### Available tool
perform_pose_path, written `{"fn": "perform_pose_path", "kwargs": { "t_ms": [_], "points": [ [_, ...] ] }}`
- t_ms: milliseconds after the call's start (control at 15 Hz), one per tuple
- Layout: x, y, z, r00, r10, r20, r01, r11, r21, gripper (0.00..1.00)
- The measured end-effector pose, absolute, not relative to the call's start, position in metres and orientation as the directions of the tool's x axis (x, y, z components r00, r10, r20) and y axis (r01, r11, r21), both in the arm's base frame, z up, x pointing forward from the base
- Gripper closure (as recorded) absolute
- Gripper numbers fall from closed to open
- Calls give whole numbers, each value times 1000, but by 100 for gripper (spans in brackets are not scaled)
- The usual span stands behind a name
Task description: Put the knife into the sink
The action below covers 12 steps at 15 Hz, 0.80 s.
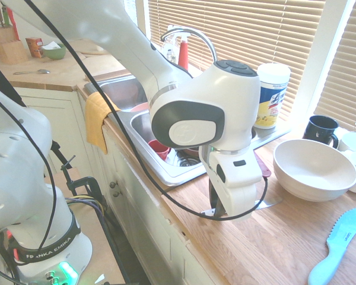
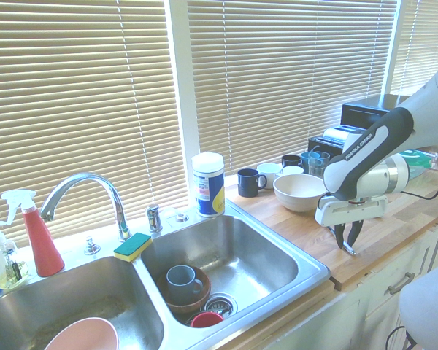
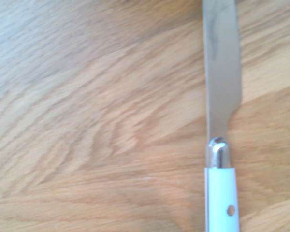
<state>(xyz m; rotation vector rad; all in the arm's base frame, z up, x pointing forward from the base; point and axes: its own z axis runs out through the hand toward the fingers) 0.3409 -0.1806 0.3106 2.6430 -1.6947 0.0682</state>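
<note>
The knife lies flat on the wooden counter, white handle and silvery blade filling the right side of the wrist view. In the first exterior view only its handle end and blade tip stick out from behind my hand. My gripper is lowered straight down onto the knife, close to the counter's front edge. The sink is a steel double basin left of the gripper in the second exterior view, and its rim borders the counter.
A white bowl stands just behind the gripper, with a black mug and a wipes canister beyond. A teal plastic knife lies further along the counter. A mug in a brown bowl and a red cup sit in the basin.
</note>
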Motion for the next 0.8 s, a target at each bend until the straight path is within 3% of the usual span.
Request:
{"fn": "perform_pose_path", "kwargs": {
  "t_ms": [800],
  "points": [
    [353, -151, 342, 471, -882, 29, -880, -472, -63, 100]
  ]
}}
